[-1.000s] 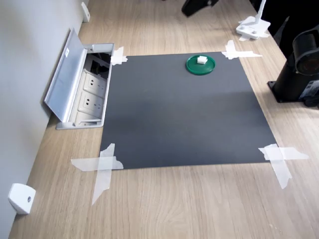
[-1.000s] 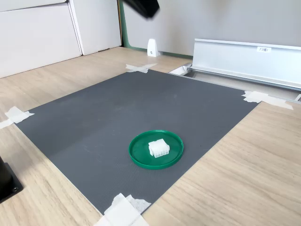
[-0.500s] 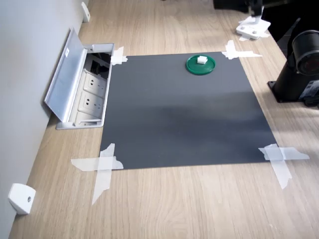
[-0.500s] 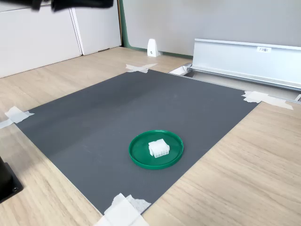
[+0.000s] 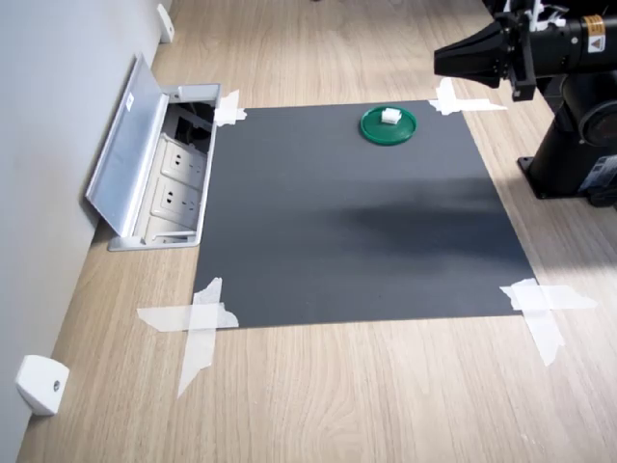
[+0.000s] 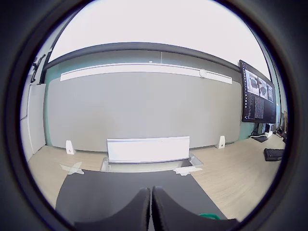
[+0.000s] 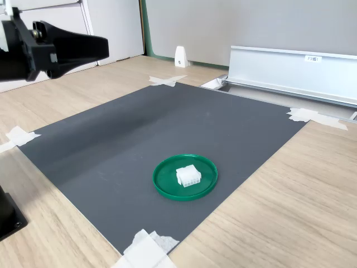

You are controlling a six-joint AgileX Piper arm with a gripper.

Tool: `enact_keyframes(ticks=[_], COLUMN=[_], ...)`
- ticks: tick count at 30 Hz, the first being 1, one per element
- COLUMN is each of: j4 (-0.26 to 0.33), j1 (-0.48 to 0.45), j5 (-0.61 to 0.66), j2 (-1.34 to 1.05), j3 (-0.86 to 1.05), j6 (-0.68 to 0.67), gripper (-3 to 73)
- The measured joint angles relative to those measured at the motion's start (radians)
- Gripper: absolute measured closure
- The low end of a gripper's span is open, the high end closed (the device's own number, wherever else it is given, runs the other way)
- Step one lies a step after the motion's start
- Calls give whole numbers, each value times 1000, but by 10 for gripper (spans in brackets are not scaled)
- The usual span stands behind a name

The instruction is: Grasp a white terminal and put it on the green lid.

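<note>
Terminal (image 7: 188, 176) of white plastic already resting inside the green lid (image 7: 163, 186) near the mat's (image 7: 139, 128) near right edge in the second exterior view, placement apparently done, gripper (image 5: 445, 60) empty, jaws closed, raised well apart from both

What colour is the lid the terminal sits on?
Dark green lid, clearest in the second exterior view.

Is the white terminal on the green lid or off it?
On it. The terminal sits inside the lid, within its rim, in both exterior views.
</note>
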Motion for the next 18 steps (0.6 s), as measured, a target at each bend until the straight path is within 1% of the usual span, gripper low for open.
enact_keyframes(ticks=[5, 9, 18], j4=[0, 0, 0], j1=[14, 14, 14], j5=[3, 25, 28], j2=[-1, -1, -1], j3=[12, 12, 12], j6=[30, 33, 37], gripper=[703, 703, 703])
